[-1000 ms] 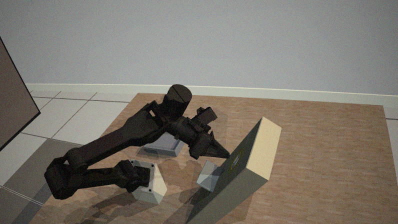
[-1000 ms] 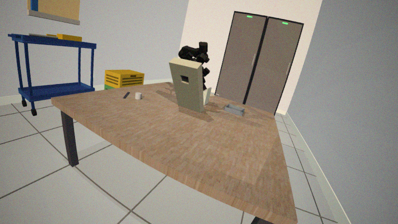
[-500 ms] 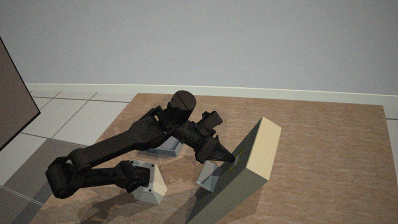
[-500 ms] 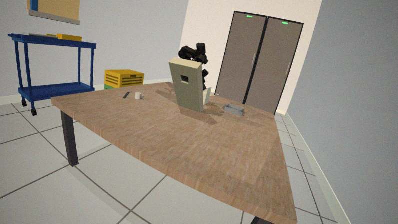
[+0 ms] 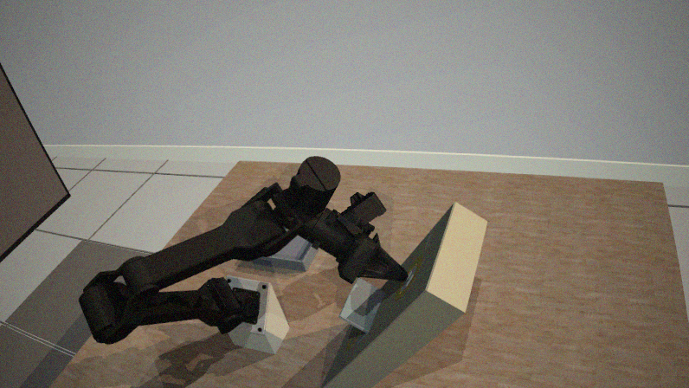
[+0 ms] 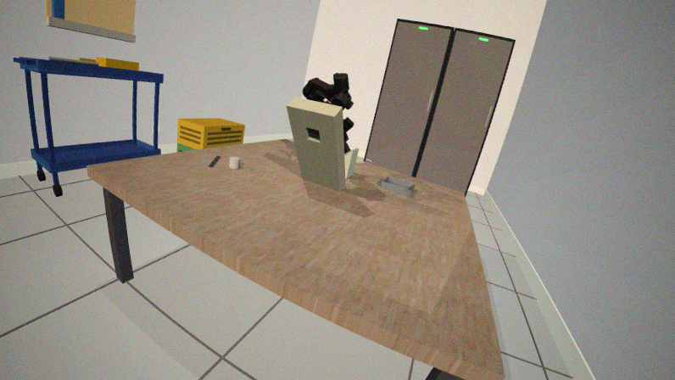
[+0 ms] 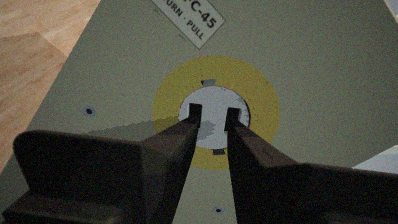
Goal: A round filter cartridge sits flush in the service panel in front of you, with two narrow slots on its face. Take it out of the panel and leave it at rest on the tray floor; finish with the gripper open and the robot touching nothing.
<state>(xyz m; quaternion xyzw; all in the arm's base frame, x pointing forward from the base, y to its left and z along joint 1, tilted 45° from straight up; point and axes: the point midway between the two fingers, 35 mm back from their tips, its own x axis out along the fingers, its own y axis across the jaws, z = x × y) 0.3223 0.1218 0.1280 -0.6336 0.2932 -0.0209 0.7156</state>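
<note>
Gripper (image 7: 213, 118) stood part-closed, gripping nothing, each fingertip (image 7: 194, 113) entering a slot of the cartridge (image 7: 214, 117), which sat flush in the panel (image 7: 310, 65). Risk: a straight pull without turning could jam it; shallow fingertips might slip out. Tray (image 6: 398, 185) lay well apart, right.
</note>
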